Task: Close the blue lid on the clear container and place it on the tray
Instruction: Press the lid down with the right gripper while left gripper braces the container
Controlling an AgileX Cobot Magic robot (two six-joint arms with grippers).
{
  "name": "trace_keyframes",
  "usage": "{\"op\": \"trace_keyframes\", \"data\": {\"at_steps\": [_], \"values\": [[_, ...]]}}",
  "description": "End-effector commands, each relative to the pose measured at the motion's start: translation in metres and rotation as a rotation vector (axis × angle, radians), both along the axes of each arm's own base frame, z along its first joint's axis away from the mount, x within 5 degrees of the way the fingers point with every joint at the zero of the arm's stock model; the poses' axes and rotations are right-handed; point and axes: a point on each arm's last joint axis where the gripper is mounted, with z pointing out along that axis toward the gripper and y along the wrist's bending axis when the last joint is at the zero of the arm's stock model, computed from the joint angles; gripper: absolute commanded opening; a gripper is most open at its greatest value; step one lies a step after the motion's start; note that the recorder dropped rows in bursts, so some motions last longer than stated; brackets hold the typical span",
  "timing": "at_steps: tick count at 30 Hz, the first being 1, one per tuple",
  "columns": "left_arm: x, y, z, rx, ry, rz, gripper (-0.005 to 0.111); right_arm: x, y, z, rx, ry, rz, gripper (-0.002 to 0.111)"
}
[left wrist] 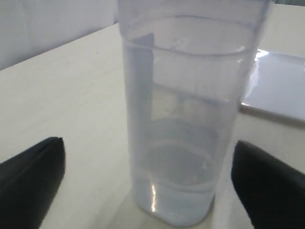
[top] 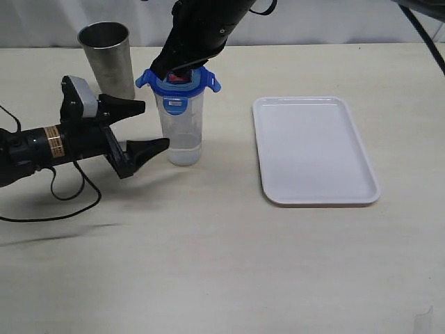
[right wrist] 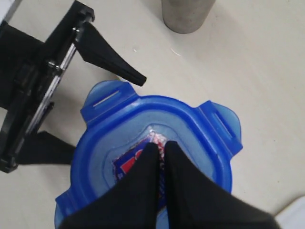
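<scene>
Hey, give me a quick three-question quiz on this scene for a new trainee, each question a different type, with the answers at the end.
1. True or false: the left gripper is clamped tight on the clear container.
2. Which one has its tips at the middle of the blue lid? A) the left gripper, B) the right gripper, C) neither.
3. Fill in the blank: the container stands on the ____, apart from the tray.

Key
1. False: its jaws stand open, one on either side of the container, with a gap showing on both sides.
2. B, with its jaws shut.
3. table
</scene>
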Motion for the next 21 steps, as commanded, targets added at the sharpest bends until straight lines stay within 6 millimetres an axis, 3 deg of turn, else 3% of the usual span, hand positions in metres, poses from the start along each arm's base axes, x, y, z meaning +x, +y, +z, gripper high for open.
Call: {"op": "trace_keyframes", "data": {"at_steps": [1,7,12,21], "values": [[0.005,-0.023,0.003,-0.037,-0.016,-0.001,0.096,-0.004,-0.002,-0.002,-0.035,0.025,0.017,0.004],[0.008,-0.043,0.008,-0.053,-0.043,-0.024,0.096,-0.004,-0.002,-0.002,-0.029,0.032,0.002,0.004],[0.015,-0.053,-0.001,-0.061,-0.046,-0.029,0.096,-0.004,-0.002,-0.002,-0.029,0.032,0.002,0.004],[0.023,-0.058,-0.009,-0.074,-0.038,-0.001,0.096,-0.004,-0.002,-0.002,-0.030,0.037,-0.002,0.004]]}}
